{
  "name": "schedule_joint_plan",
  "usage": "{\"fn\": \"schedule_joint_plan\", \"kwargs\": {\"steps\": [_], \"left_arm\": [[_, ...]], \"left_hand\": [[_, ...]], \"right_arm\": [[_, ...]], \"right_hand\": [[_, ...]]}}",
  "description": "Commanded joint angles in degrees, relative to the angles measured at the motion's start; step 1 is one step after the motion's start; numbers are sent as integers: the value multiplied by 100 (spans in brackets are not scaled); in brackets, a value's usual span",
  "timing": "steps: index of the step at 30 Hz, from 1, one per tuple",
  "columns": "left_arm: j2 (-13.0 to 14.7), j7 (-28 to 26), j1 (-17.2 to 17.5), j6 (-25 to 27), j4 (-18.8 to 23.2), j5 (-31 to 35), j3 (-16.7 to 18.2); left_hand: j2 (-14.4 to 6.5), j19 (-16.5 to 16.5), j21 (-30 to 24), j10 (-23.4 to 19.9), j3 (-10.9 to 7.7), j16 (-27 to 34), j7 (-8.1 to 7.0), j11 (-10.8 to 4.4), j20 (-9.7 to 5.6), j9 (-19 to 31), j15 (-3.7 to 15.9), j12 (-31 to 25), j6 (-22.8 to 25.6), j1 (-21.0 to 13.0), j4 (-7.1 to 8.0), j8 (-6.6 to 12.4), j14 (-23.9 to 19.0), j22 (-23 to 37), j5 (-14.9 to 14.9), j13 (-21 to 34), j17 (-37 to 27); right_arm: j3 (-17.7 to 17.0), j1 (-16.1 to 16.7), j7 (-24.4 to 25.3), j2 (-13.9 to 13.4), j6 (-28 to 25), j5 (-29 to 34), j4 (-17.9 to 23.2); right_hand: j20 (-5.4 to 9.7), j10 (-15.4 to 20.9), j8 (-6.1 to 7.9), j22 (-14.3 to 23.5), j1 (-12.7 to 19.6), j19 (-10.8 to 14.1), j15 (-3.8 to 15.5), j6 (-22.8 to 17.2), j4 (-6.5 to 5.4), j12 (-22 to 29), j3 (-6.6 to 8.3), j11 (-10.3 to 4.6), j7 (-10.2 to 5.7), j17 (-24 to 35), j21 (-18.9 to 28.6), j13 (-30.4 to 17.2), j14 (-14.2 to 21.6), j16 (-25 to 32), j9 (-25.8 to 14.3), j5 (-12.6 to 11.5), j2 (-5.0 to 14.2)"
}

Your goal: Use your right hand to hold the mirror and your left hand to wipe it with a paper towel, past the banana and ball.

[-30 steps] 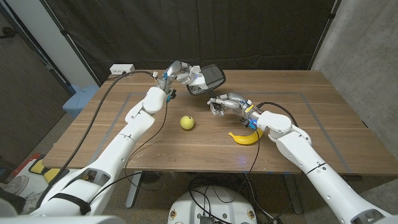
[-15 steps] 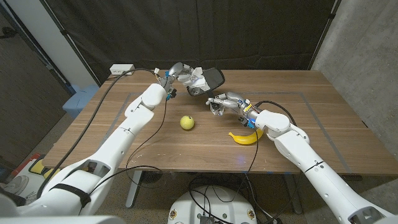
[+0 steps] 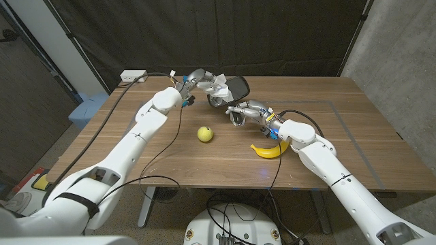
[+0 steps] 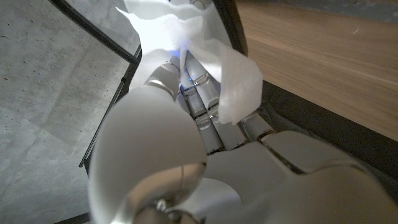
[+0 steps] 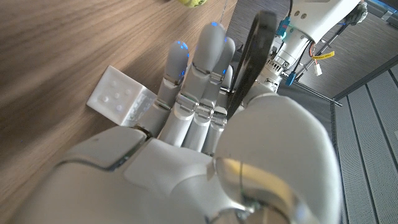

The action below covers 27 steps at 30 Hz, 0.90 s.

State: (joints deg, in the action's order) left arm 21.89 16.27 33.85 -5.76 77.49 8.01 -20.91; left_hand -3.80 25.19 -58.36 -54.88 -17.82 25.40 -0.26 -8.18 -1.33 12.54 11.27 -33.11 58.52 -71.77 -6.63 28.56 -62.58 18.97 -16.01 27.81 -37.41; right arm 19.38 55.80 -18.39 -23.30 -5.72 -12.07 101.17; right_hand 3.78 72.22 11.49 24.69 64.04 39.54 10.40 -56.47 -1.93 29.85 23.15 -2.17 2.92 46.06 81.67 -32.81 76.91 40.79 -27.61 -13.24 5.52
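**Far side of table: mirror tilted, towel against it**

Toward the table's [image 3: 354,143] far edge, one mirror [image 3: 235,88] stands tilted, dark face, black rim. Right hand [image 3: 244,113] is near its lower edge, not gripping it yet; in the right wrist view the fingers [image 5: 198,81] are held out straight beside the black edge [image 5: 247,65] of the mirror, thumb on the other side. Left hand [image 3: 199,78] is up beside the mirror's face with one crumpled white paper towel [image 3: 219,84] clutched in its fingers. In the left wrist view the towel [image 4: 239,84] drapes over the fingers [image 4: 199,99] and lies against the mirror's black rim [image 4: 227,18]; whether it presses the glass itself, cannot tell.

Count of loose things on the wood: one yellow-green ball [image 3: 205,133], one banana [image 3: 267,150], one small white cube [image 5: 121,96] with dimples, lying just beside the right hand's fingers.

Ball sits nearer the robot than the mirror, between the two arms, apart from both. Banana lies just under the right forearm, curved, close to the wrist. Both lie on the near side of the mirror; each arm reaches beyond them.

Around: one white power strip [image 3: 133,75] at the far left corner, black cable [image 3: 116,112] trailing from the left arm's wrist over the left side of the table. Dark curtain behind.
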Motion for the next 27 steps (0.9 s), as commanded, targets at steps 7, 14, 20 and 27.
{"fn": "schedule_joint_plan", "kwargs": {"steps": [7, 14, 20, 27], "left_arm": [[473, 614, -63, 329, 669, 362, -352], [496, 659, -24, 290, 762, 494, -381], [718, -395, 408, 352, 1680, 2055, -569], [671, -1108, 744, -215, 1986, 2926, -500]], "left_hand": [[-24, -196, -19, -192, -36, -84, -1, -118, 44, -31, 164, 78, 39, -19, 6, -68, 100, -42, 3, 58, -54], [-33, -210, -48, -206, -45, -91, 3, -116, 55, -42, 166, 103, 49, -25, 7, -91, 93, -69, 17, 78, -81], [-8, -382, -41, -251, -45, -100, -39, -168, 57, -71, 164, 144, 109, -27, -1, -121, 89, -114, 51, 100, -131], [23, -516, -51, -297, -44, -144, -222, -211, 36, -95, 176, 211, 118, -19, -1, -177, 162, -178, 79, 122, -193]], "right_arm": [[-21, -145, 59, 143, 15, -3, -254], [-34, -156, 82, 188, 18, -14, -296], [-43, -148, 122, 216, 34, -5, -290], [-59, -114, 125, 222, 42, -26, -274]], "right_hand": [[821, 223, 1, -28, 537, -18, 274, -228, -32, -18, 16, -209, -166, 27, 64, -10, -280, 27, -16, 0, 475], [821, 226, 1, -56, 547, -16, 274, -232, -33, -14, 14, -210, -155, 25, 87, -23, -279, 25, -16, 2, 478], [819, 235, 4, -85, 550, -16, 274, -241, -40, -22, 12, -199, -155, 30, 104, -11, -274, 30, -18, 4, 480], [820, 230, 1, -124, 558, -17, 274, -235, -45, -28, 9, -216, -157, 25, 126, -15, -271, 28, -20, 7, 480]]}}
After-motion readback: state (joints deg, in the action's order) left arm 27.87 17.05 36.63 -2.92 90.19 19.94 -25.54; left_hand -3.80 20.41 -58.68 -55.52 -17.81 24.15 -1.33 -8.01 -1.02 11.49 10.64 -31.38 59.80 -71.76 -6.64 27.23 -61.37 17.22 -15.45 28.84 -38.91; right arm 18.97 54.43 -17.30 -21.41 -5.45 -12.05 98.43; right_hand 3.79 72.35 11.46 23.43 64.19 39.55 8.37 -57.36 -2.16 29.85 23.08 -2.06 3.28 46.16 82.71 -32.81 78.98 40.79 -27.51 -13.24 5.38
